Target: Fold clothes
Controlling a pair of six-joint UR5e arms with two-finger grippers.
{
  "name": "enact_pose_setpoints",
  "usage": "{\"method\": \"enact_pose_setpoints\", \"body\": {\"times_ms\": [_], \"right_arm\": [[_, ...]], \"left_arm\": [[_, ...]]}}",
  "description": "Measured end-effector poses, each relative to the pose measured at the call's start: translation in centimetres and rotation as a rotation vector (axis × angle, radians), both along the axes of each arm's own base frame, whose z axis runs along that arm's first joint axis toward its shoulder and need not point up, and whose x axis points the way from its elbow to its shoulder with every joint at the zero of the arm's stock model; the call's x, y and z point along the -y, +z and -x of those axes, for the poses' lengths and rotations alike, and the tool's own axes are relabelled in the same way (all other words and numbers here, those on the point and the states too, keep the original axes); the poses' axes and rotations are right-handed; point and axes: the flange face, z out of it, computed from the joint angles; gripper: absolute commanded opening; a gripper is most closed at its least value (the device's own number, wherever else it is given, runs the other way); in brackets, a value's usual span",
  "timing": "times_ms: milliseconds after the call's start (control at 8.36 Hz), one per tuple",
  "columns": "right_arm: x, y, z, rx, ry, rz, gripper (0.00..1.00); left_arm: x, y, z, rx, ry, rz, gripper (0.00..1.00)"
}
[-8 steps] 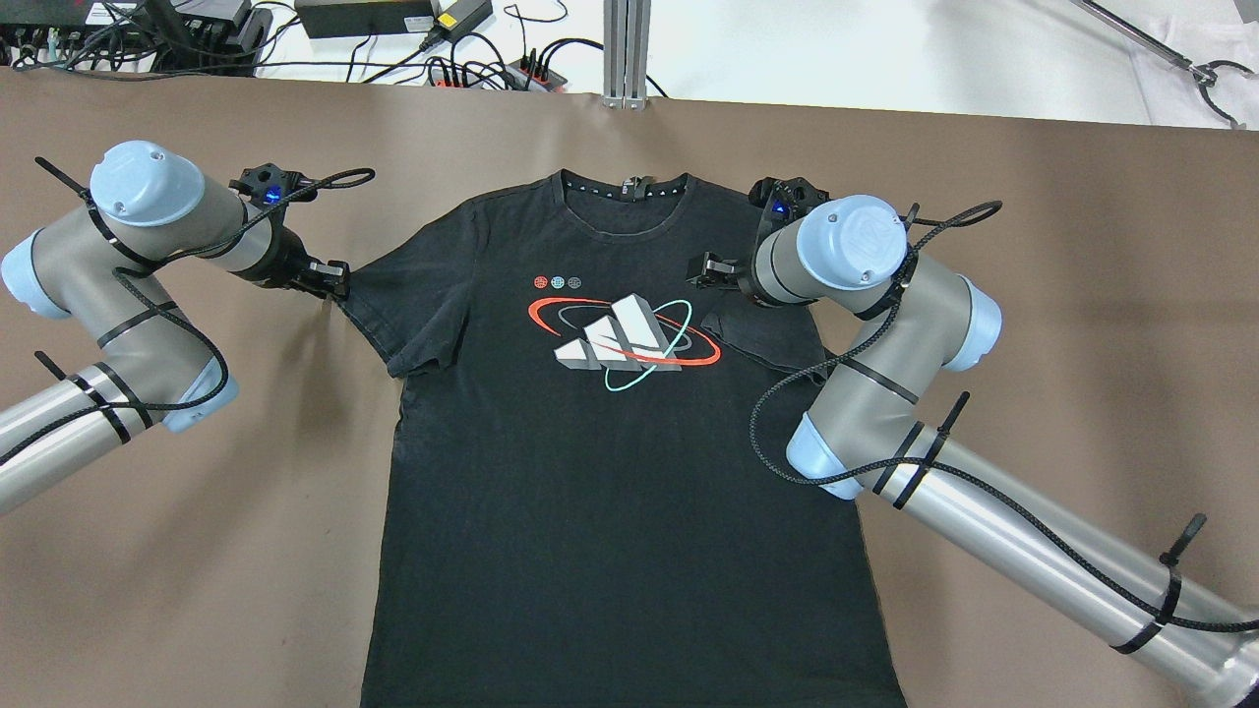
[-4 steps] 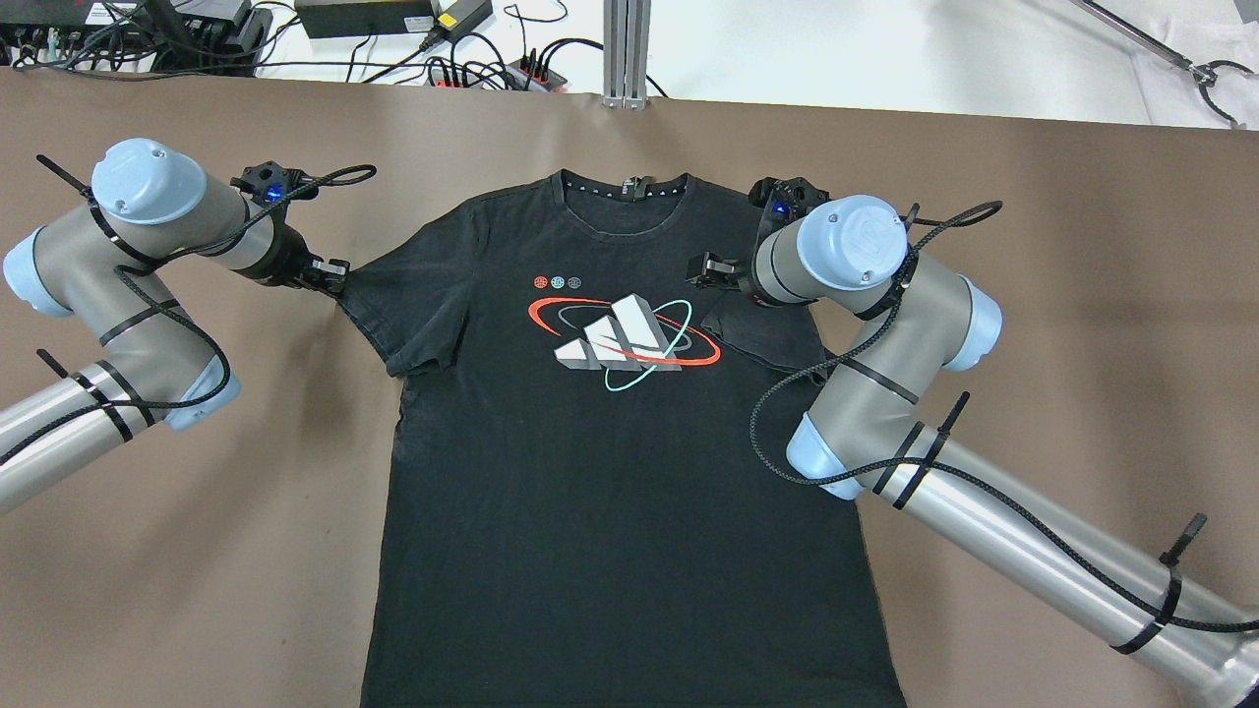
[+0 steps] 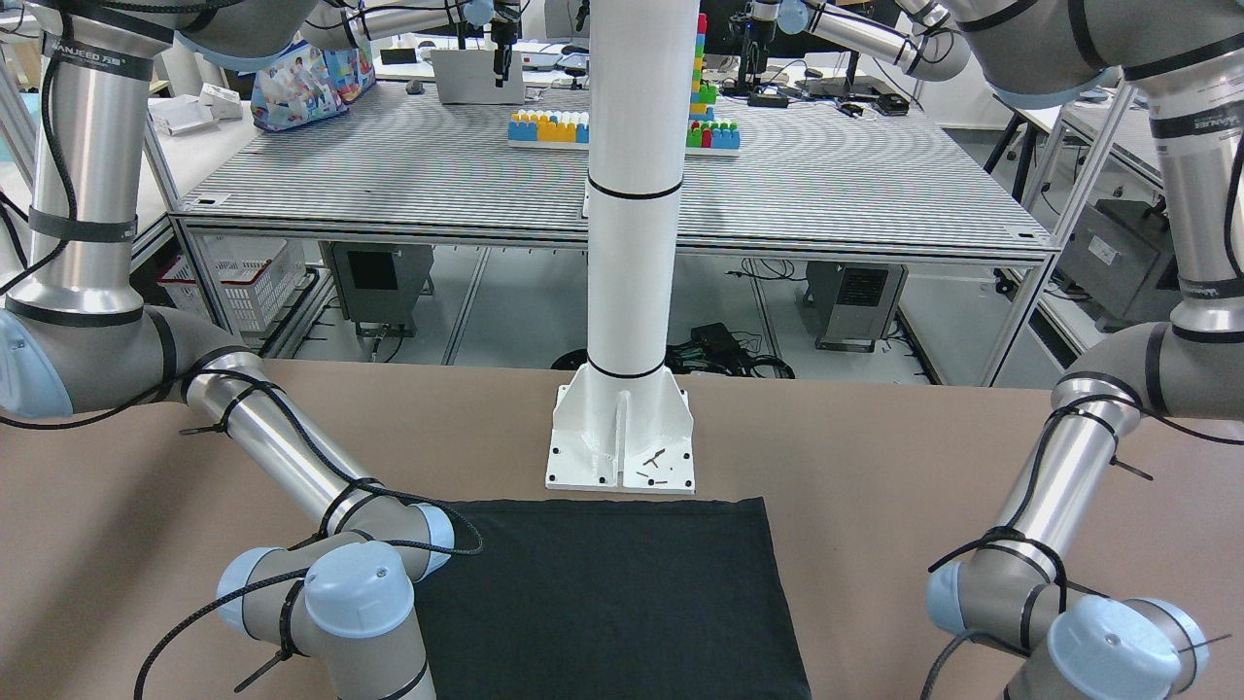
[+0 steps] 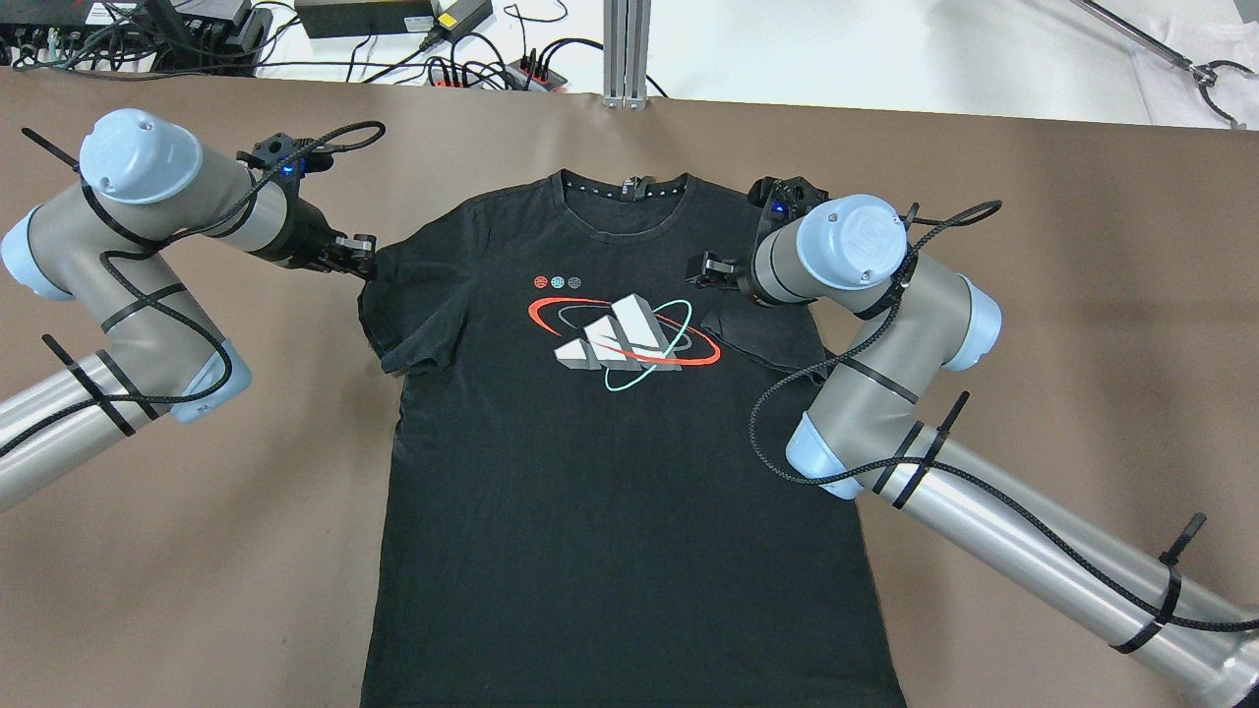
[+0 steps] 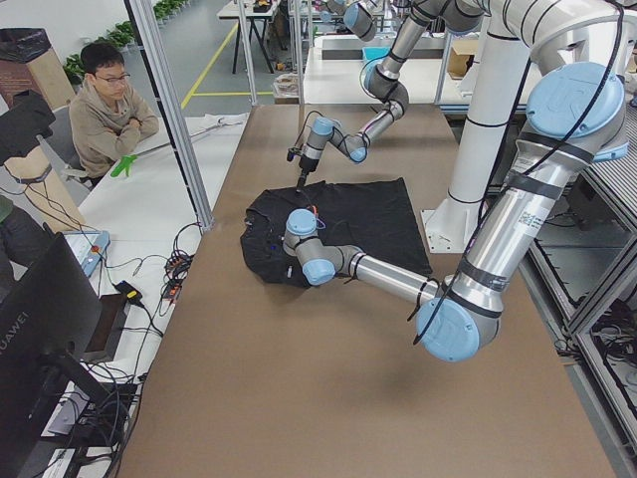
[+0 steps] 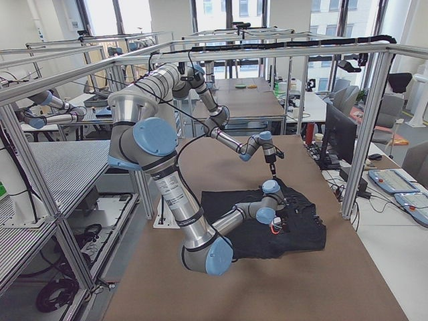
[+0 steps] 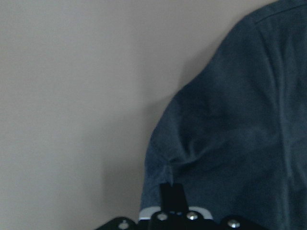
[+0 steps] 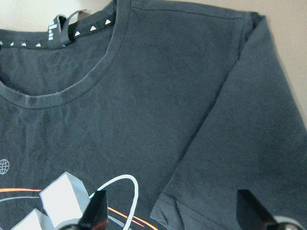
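1. Brown matte table covering carries the black short-sleeved fabric T-shirt, which is laid flat at its centre, print side up.
2. The long axis of the garment runs from the robot toward the far edge. The straight hem lies just beside the base plate of the white round pillar, and the ribbed round collar points away from the robot.
3. The right sleeve is folded inward onto the chest. The left sleeve is bunched, with its cuff curled over.
4. The left gripper is closed on the outer edge of the left sleeve; puckered fabric is seen at its finger in the left wrist view.
5. The right gripper is held above the folded right sleeve with its fingers spread wide and nothing between them.
6. Beyond the far edge, a white bench with black cables and power adapters and an aluminium profile post are seen. Behind the robot, a grey striped table bears coloured building blocks.
7. The chest carries a white three-bar block logo ringed by red and teal ellipses. The fabric is soft and faintly creased; small white triangles line the neck tape.
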Motion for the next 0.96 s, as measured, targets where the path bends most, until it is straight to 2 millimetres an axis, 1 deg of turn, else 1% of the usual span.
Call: {"method": "enact_pose_setpoints", "body": {"times_ms": [120, 239, 359, 479, 718, 957], "right_arm": [[0.0, 0.0, 0.0, 0.000, 0.000, 0.000, 0.95], [0.1, 0.1, 0.0, -0.002, 0.001, 0.001, 0.95], [0.1, 0.1, 0.0, -0.002, 0.000, 0.001, 0.95], [0.1, 0.2, 0.0, -0.003, 0.000, 0.002, 0.95], [0.0, 0.3, 0.0, -0.003, 0.000, 0.003, 0.95], [0.0, 0.4, 0.0, -0.004, 0.000, 0.004, 0.95]], "left_arm": [[-1.1, -2.9, 0.4, -0.061, -0.004, 0.020, 0.00], [-2.3, -5.2, 0.2, -0.111, -0.008, 0.045, 0.00], [-3.4, -6.9, -1.3, -0.140, -0.010, 0.066, 0.00], [-3.7, -8.2, -3.3, -0.148, -0.023, 0.074, 0.00], [-2.3, -10.1, -6.8, -0.140, -0.045, 0.080, 0.00], [-0.7, -10.8, -8.6, -0.126, -0.056, 0.088, 0.00]]}}
